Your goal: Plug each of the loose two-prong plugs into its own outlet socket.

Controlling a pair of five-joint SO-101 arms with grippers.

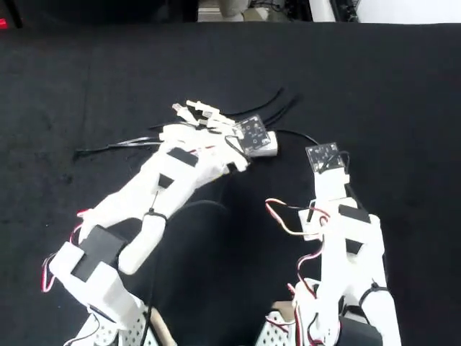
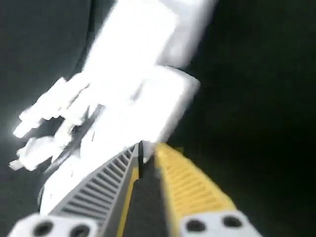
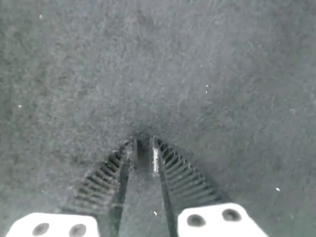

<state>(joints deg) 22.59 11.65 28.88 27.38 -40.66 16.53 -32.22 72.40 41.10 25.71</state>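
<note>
Left gripper [image 2: 145, 158]: jaws together, nothing clearly held, tip right at the white outlet block [image 2: 148, 94]. Loose plugs [image 1: 198, 112] lie just beside it, unplugged. Right gripper [image 3: 143, 148]: nearly closed, empty. Risk: the closed jaws shove the block or scatter the plugs.

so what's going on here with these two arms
The left gripper is right up against the white outlet block, next to a cluster of white plugs. Black cords trail off across the black table. The close view is too blurred to tell whether any plug is seated in the block. The right gripper sits apart over bare table, its jaws closed on nothing.
</note>
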